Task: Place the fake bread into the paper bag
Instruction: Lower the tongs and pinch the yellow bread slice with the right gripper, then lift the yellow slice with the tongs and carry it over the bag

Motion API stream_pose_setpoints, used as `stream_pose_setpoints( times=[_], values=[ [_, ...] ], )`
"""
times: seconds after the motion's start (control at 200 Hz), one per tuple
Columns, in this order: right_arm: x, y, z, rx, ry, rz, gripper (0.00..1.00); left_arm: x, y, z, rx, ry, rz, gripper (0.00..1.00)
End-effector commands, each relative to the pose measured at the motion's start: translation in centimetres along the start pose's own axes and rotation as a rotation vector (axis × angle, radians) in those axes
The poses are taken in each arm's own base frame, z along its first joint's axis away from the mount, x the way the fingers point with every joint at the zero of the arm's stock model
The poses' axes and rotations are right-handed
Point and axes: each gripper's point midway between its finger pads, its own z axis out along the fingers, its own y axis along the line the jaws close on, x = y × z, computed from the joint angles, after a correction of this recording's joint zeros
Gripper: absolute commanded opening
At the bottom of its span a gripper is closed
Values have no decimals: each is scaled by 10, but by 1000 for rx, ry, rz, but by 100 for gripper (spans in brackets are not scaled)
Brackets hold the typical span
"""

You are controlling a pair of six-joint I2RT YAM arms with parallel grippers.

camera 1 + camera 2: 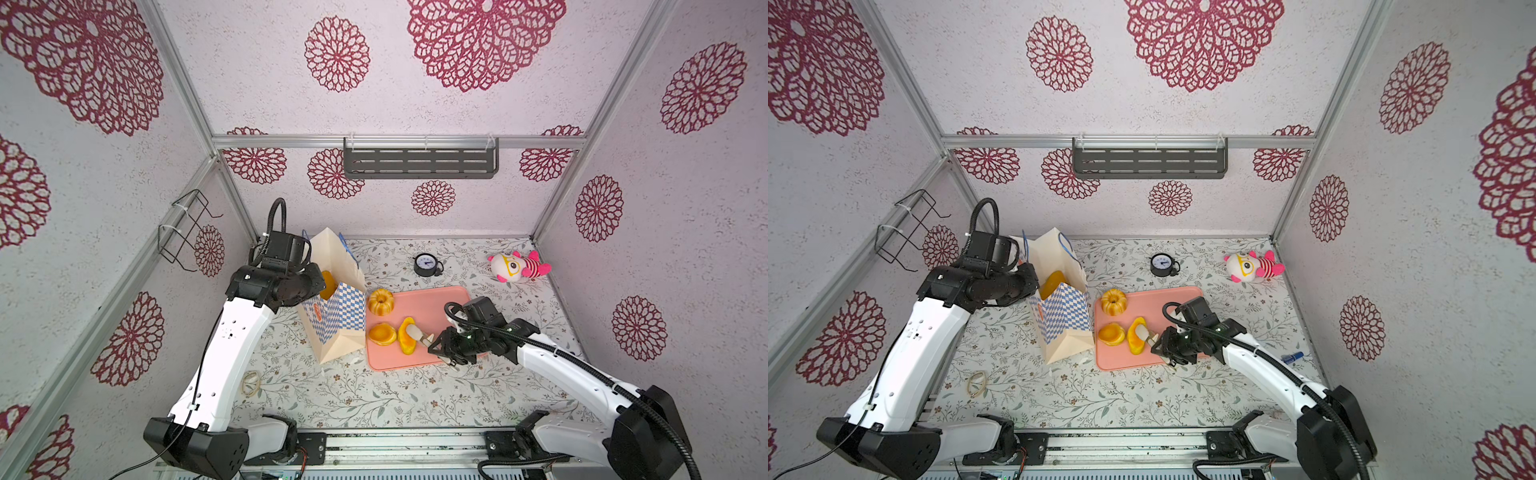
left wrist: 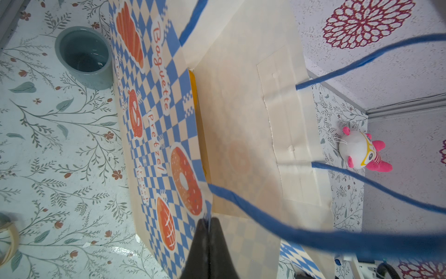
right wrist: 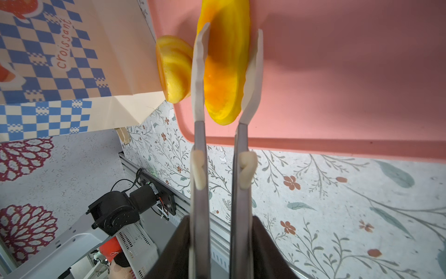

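Tongs in right fingers (image 3: 199, 72) straddle bread; over pink tray (image 3: 337, 72).

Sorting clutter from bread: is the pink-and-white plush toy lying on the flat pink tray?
No, the pink-and-white plush toy lies on the floral tabletop near the far right corner, well apart from the flat pink tray.

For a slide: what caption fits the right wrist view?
Tongs straddle a yellow bread over the pink tray beside the paper bag.
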Motion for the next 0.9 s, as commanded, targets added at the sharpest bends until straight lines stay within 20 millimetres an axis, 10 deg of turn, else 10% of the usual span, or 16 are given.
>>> stream_pose_setpoints(
  times=[0.0, 0.24, 0.48, 0.896],
  values=[
    [-4, 15, -1, -34, -6, -33, 32, -11, -6, -2, 22, -41, 4, 0],
    [-11, 17, -10, -7, -54, -42, 0, -12, -6, -7, 25, -52, 6, 0],
    [-29, 40, -50, 11, -163, -100, 0, -15, -8, -7, 30, -59, 11, 0],
    [-65, 158, -144, -176, -389, -303, 0, -17, -11, -8, 33, -54, 16, 0]
  ],
)
